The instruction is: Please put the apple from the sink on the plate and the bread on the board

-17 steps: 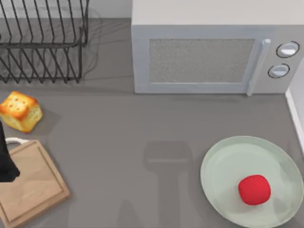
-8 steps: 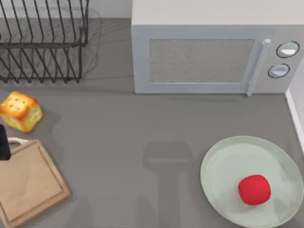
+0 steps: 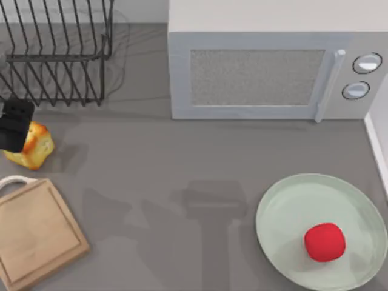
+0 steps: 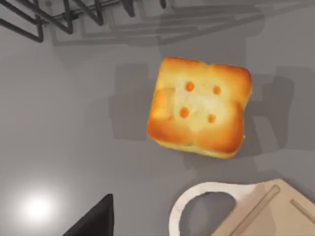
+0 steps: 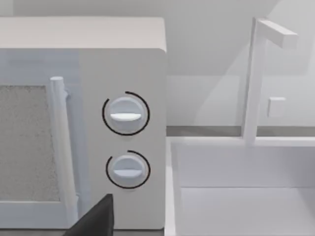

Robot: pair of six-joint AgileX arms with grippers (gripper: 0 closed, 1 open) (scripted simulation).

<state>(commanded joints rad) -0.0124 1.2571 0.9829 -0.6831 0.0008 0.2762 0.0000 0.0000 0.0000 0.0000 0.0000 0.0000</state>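
A: Where's the bread [image 3: 35,147] from the left gripper [image 3: 14,125]?

B: Directly under it, at the table's nine o'clock edge; the gripper overlaps its left side. I can't tell how its fingers are set. The board [image 3: 37,237] lies just toward six o'clock.

A: And the apple [image 3: 324,242]?

B: Already on the plate [image 3: 285,206], toward four o'clock.

A: Any writing?

B: None; the microwave [image 3: 273,66] shows only two dials.

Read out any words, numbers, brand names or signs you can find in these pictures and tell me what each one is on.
There is no readable text.
Microwave: no brand, and its two dials carry only plain arc marks, no numbers.
Bread: four orange dots, not writing.
Board, plate, apple and dish rack: no labels.
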